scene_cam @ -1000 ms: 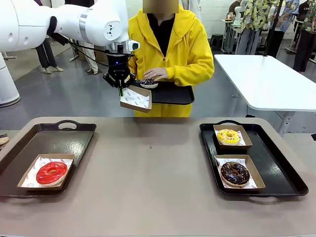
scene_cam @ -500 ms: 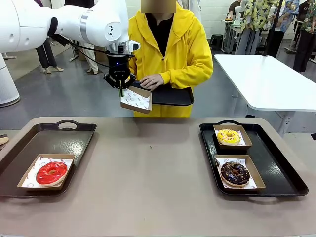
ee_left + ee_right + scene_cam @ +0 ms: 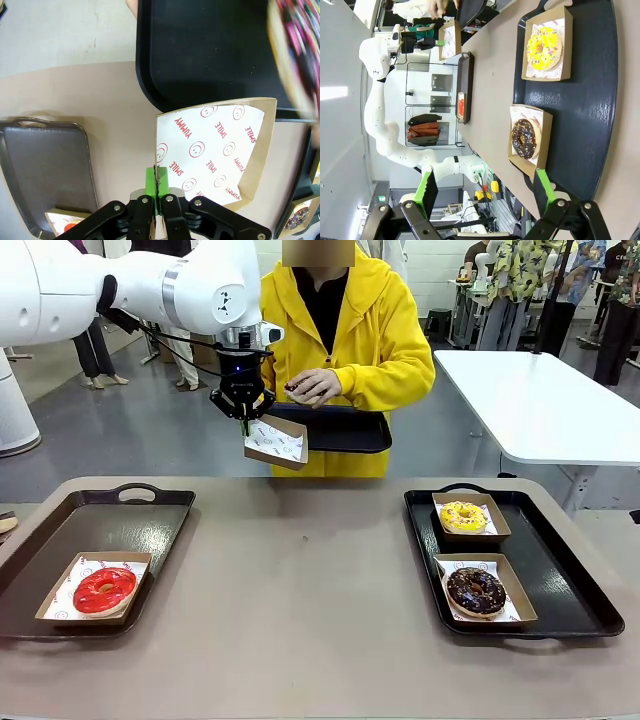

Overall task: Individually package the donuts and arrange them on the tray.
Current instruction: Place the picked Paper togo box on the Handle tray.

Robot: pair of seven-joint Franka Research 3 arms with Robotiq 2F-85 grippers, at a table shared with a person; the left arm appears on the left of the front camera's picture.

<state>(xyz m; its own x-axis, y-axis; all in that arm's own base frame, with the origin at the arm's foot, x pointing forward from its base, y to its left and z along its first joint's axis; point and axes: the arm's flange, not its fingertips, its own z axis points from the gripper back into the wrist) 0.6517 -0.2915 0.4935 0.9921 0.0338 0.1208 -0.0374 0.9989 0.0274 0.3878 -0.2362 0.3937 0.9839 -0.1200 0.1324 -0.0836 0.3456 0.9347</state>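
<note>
Above the table's far edge, left gripper (image 3: 243, 417) clamped on tilted empty box (image 3: 275, 441), right gripper (image 3: 485, 192) wide.

The table (image 3: 310, 580) looks matt and smooth, tan. The trays (image 3: 560, 570) are black plastic with a slight sheen. The boxes (image 3: 275, 440) are plain brown cardboard lined with white printed paper. The red donut (image 3: 104, 589) has glossy glaze. The robot arm (image 3: 120, 285) is smooth white plastic.

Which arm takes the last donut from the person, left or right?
Left. The left gripper is shut on an empty box just below the person's hand holding the donut.
</note>
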